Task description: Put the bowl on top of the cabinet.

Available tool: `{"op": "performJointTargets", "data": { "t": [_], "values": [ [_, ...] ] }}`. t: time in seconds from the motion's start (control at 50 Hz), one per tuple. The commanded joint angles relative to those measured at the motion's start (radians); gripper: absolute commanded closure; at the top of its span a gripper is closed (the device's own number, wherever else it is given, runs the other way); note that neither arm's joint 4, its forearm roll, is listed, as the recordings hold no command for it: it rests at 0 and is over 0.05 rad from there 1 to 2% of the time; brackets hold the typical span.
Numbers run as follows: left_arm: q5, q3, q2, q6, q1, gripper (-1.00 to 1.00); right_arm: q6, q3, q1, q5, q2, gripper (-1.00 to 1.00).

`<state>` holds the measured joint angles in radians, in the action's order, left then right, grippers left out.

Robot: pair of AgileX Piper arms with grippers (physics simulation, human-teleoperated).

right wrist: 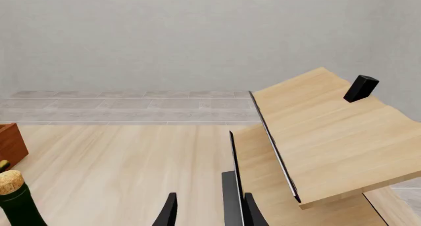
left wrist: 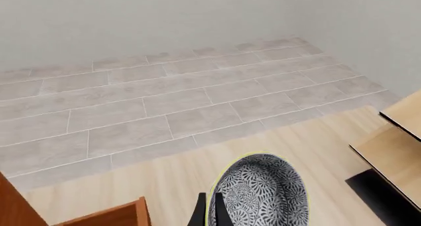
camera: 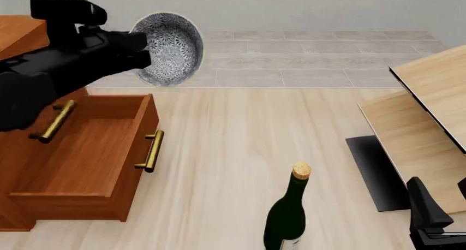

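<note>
The speckled grey-white bowl (camera: 169,47) hangs in the air beside the cabinet's top, tipped on its side so its inside faces the front camera. My left gripper (camera: 143,52) is shut on its rim; the left wrist view shows the fingers (left wrist: 205,212) pinching the edge of the bowl (left wrist: 263,191). The reddish-brown cabinet (camera: 22,34) stands at the left with a brass-handled drawer (camera: 80,152) pulled open below the arm. My right gripper (right wrist: 207,213) is open and holds nothing, low at the front right (camera: 429,217).
A dark green corked bottle (camera: 287,212) stands on the table at the front centre. Pale wood panels (camera: 429,113) lean at the right over a dark mat (camera: 375,171). A small black block (right wrist: 360,88) rests on the upper panel. Grey tiled floor lies beyond the table.
</note>
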<state>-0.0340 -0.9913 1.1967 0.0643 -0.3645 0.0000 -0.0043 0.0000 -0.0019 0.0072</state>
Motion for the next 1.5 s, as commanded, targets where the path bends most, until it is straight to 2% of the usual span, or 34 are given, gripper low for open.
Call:
{"op": "performJointTargets", "data": {
  "t": [0.02,0.18,0.28,0.32,0.34,0.5,0.6,0.62,0.64,0.66,0.76,0.78,0.8,0.82,0.86,0.88,0.9,0.92,0.94,1.02,1.04,1.08,1.2,1.36,1.5],
  "values": [
    [-0.059,-0.058,-0.113,0.044,0.089,1.0,0.0,0.0,0.0,0.0,0.0,-1.0],
    [-0.109,-0.094,-0.159,0.058,0.127,1.0,0.0,0.0,0.0,0.0,0.0,-1.0],
    [-0.149,-0.116,-0.2,0.074,0.185,1.0,0.0,0.0,0.0,0.0,0.0,-1.0],
    [-0.159,-0.122,-0.227,0.089,0.234,1.0,0.0,0.0,0.0,0.0,0.0,-1.0],
    [-0.181,-0.136,-0.225,0.086,0.221,1.0,0.0,0.0,0.0,0.0,0.0,-1.0],
    [-0.245,-0.185,-0.272,0.106,0.296,1.0,0.0,0.0,0.0,0.0,0.0,-1.0],
    [-0.286,-0.212,-0.292,0.149,0.305,1.0,0.0,0.0,0.0,0.0,0.0,-1.0],
    [-0.304,-0.229,-0.303,0.179,0.322,1.0,0.0,0.0,0.0,0.0,0.0,-1.0],
    [-0.305,-0.23,-0.303,0.179,0.322,1.0,0.0,0.0,0.0,0.0,0.0,-1.0],
    [-0.339,-0.26,-0.297,0.187,0.358,1.0,0.0,0.0,0.0,0.0,0.0,-1.0],
    [-0.375,-0.297,-0.3,0.237,0.38,1.0,0.0,0.0,0.0,0.0,0.0,-1.0],
    [-0.417,-0.335,-0.289,0.205,0.404,1.0,0.001,0.0,0.0,0.0,0.0,-1.0],
    [-0.418,-0.336,-0.289,0.205,0.404,1.0,0.001,0.0,0.0,0.0,0.0,-1.0],
    [-0.429,-0.341,-0.296,0.265,0.395,1.0,0.0,0.0,0.0,0.0,0.0,-1.0],
    [-0.432,-0.348,-0.303,0.255,0.398,1.0,0.0,0.0,0.0,0.0,0.0,-1.0],
    [-0.463,-0.37,-0.298,0.299,0.435,1.0,0.0,0.0,0.0,0.0,0.0,-1.0],
    [-0.468,-0.381,-0.303,0.292,0.431,1.0,0.0,0.0,0.0,0.0,0.0,-1.0],
    [-0.499,-0.4,-0.29,0.278,0.466,1.0,0.0,0.0,0.0,0.0,0.0,-1.0],
    [-0.485,-0.386,-0.307,0.32,0.468,1.0,0.0,0.0,0.0,0.0,0.0,-1.0],
    [-0.531,-0.412,-0.308,0.35,0.518,1.0,0.0,0.0,0.0,0.0,0.0,-1.0],
    [-0.555,-0.43,-0.299,0.325,0.546,1.0,0.0,0.0,0.0,0.0,-0.001,-1.0],
    [-0.572,-0.436,-0.299,0.37,0.567,1.0,0.0,0.0,0.0,0.0,0.0,-1.0],
    [-0.635,-0.477,-0.298,0.414,0.618,1.0,0.0,0.0,0.0,0.0,0.0,-1.0],
    [-0.697,-0.481,-0.301,0.521,0.688,1.0,0.0,0.0,0.0,0.0,0.0,-1.0],
    [-0.724,-0.485,-0.314,0.557,0.721,1.0,0.0,0.0,0.0,0.0,0.0,-1.0]
  ]
}}
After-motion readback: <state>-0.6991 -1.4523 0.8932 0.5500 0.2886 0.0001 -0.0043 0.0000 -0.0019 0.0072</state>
